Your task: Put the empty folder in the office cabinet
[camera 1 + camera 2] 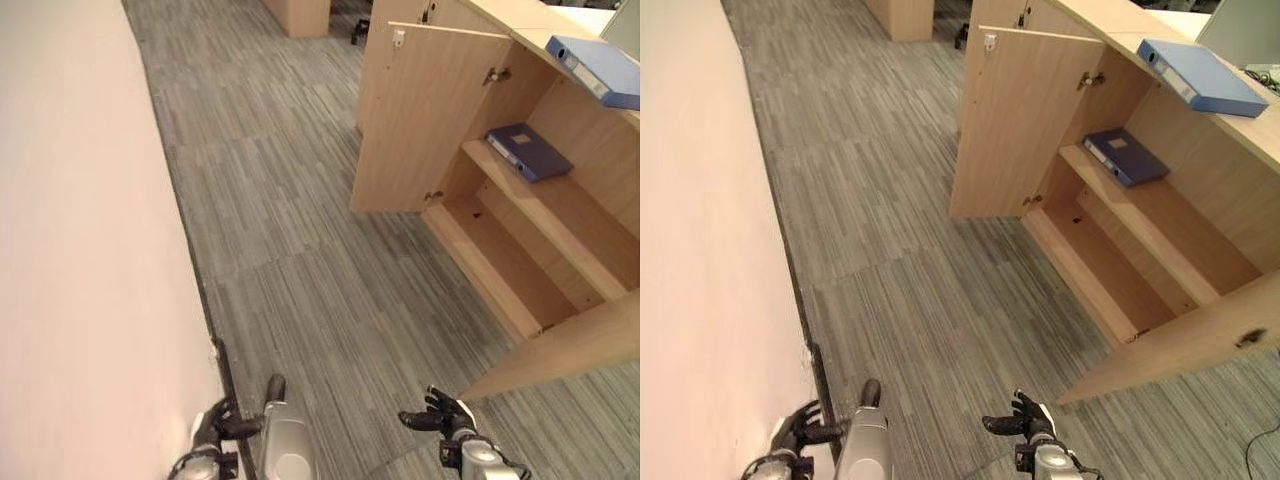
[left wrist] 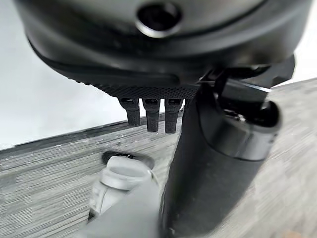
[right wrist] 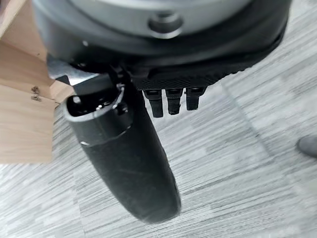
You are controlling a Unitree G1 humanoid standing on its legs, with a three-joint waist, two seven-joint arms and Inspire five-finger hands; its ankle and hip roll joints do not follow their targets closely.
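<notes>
The wooden office cabinet (image 1: 560,215) stands open at the right, both doors swung out. A dark blue folder (image 1: 528,150) lies flat on its upper shelf, and the compartment below it holds nothing. A lighter blue folder (image 1: 597,70) lies on the cabinet's top. My left hand (image 1: 215,428) hangs low by the wall, fingers (image 2: 151,114) straight and holding nothing. My right hand (image 1: 440,415) hovers above the carpet well short of the cabinet, fingers (image 3: 171,101) relaxed and also holding nothing.
A pale wall (image 1: 80,250) runs along the whole left side. The cabinet's left door (image 1: 420,120) juts into the aisle and its right door (image 1: 570,350) stands near my right hand. Grey carpet (image 1: 290,250) stretches ahead, with more wooden furniture (image 1: 298,15) at the far end.
</notes>
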